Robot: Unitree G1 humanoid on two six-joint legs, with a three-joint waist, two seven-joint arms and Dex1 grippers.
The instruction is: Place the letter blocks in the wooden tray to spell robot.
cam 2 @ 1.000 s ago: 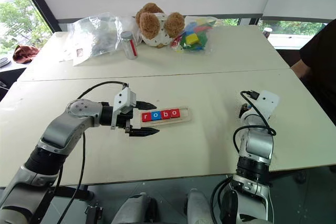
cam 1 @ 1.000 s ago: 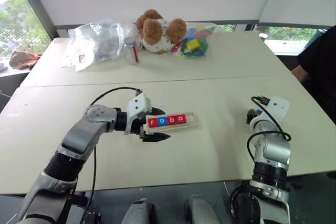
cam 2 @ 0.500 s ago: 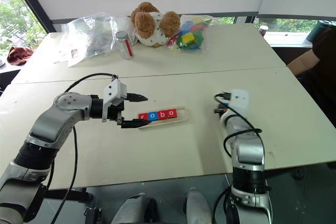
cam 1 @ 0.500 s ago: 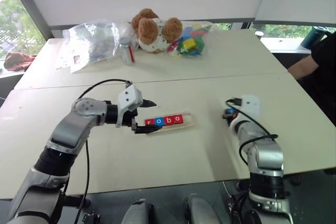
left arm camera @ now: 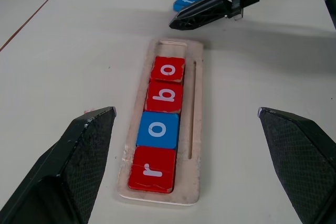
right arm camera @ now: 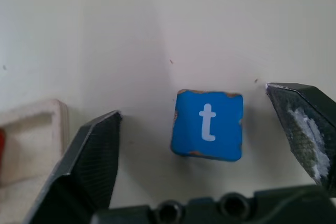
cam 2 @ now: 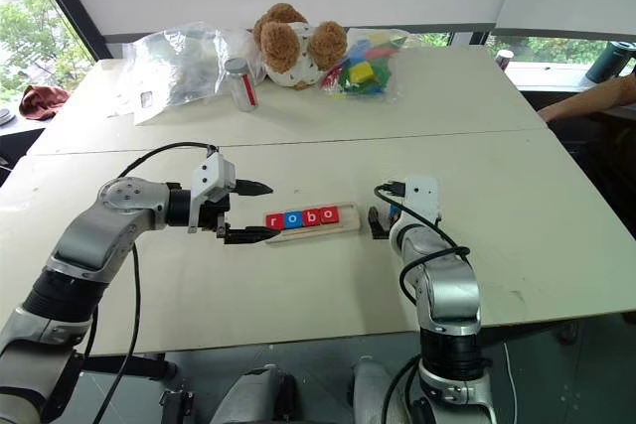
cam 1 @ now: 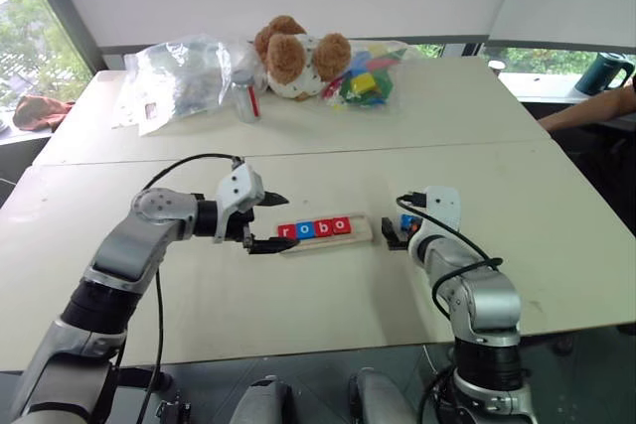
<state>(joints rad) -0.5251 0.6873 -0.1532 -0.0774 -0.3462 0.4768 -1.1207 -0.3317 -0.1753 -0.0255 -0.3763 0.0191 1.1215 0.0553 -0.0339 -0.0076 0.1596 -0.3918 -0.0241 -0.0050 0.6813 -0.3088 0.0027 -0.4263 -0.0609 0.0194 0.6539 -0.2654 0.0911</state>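
Observation:
The wooden tray (cam 1: 360,235) lies mid-table with four letter blocks (left arm camera: 165,96) in it, reading r, o, b, o from its left end. The slot at its right end is bare. A blue t block (right arm camera: 208,124) lies flat on the table just past that end. My right gripper (right arm camera: 193,103) is open and straddles the t block, and neither finger touches it. In the left eye view that gripper (cam 1: 395,231) sits close to the tray's right end. My left gripper (cam 1: 270,222) is open at the tray's left end, a finger on each side of it.
Along the far table edge sit a teddy bear (cam 1: 295,55), a clear plastic bag (cam 1: 179,76), a small jar (cam 1: 246,96) and a bag of coloured toy blocks (cam 1: 366,81). A person's arm (cam 1: 586,111) rests at the far right, beside a dark bottle (cam 1: 608,71).
My right arm has swung left from the table's right side to the tray's right end, bringing the blue block. The left gripper has drawn back slightly from the tray's left end.

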